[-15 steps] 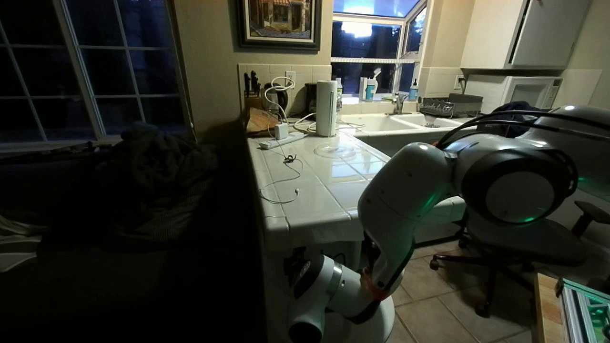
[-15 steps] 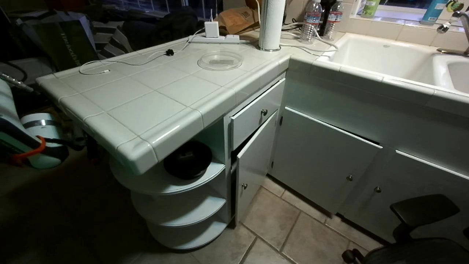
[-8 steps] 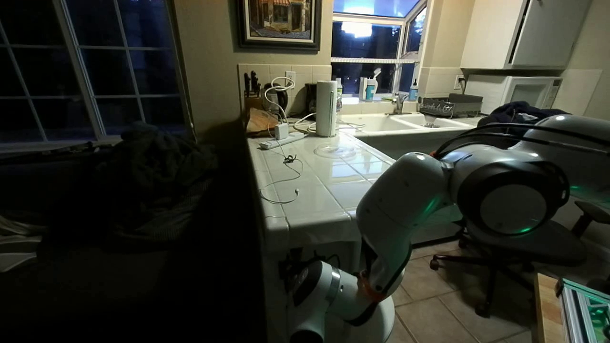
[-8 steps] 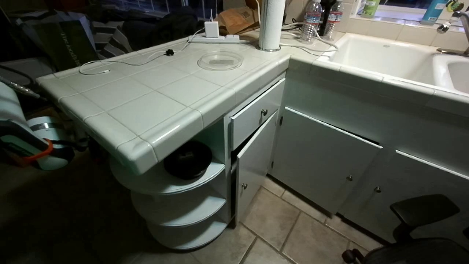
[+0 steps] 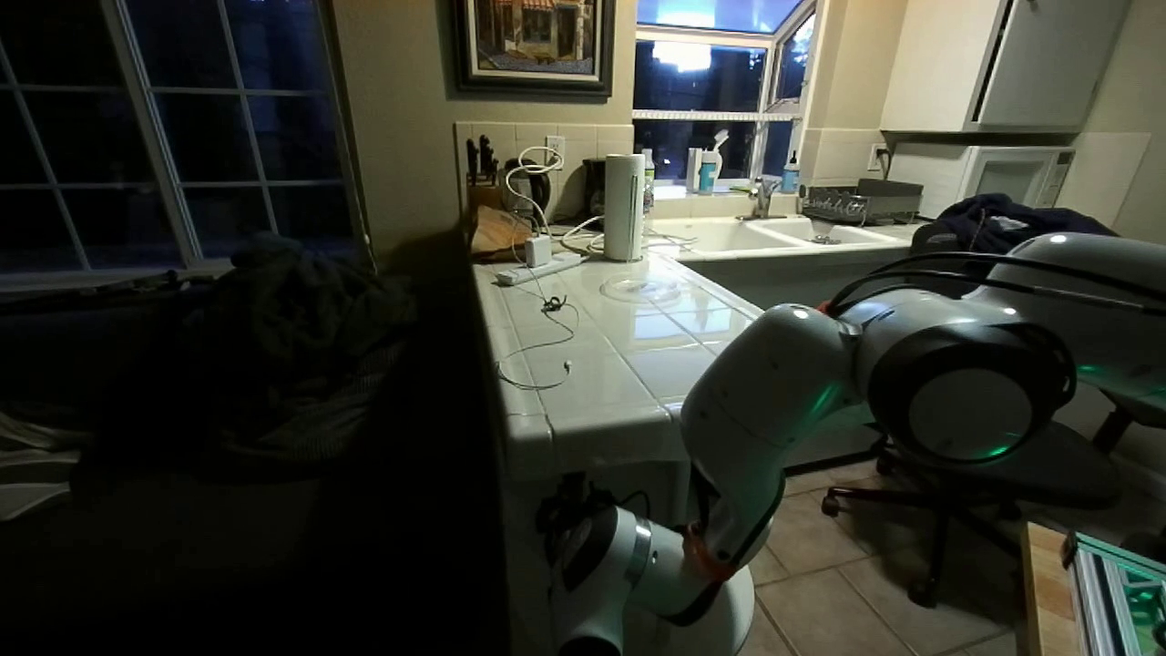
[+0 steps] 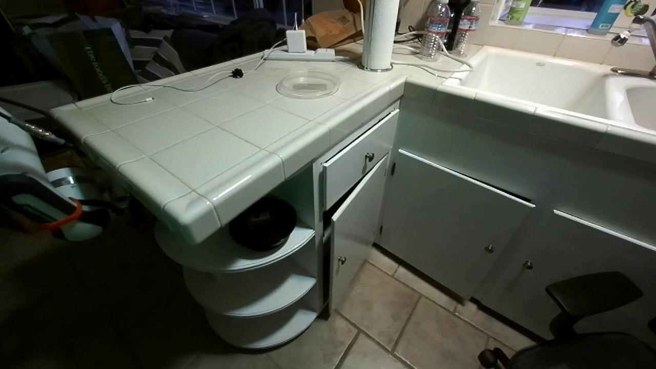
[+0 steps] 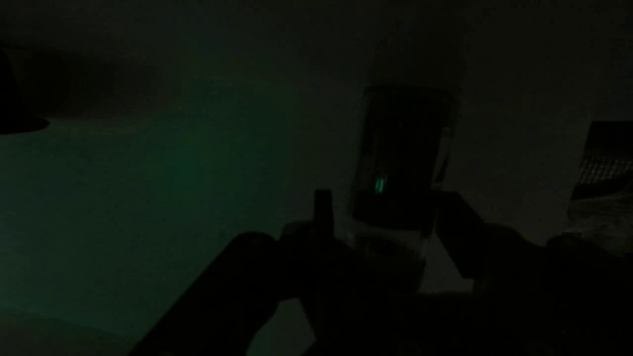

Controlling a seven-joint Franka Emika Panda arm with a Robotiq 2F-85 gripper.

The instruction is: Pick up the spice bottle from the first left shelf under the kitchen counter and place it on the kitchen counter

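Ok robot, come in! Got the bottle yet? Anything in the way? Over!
End effector open. Bottle seen between its jaws, not gripped. Another container at the wrist view's right edge; too dark to rule out a bump.

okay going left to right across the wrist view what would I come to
A dark shape with a flared rim at the left edge → one gripper fingertip → a dark bottle, likely the spice one → an item with a mesh-like band at the right edge.
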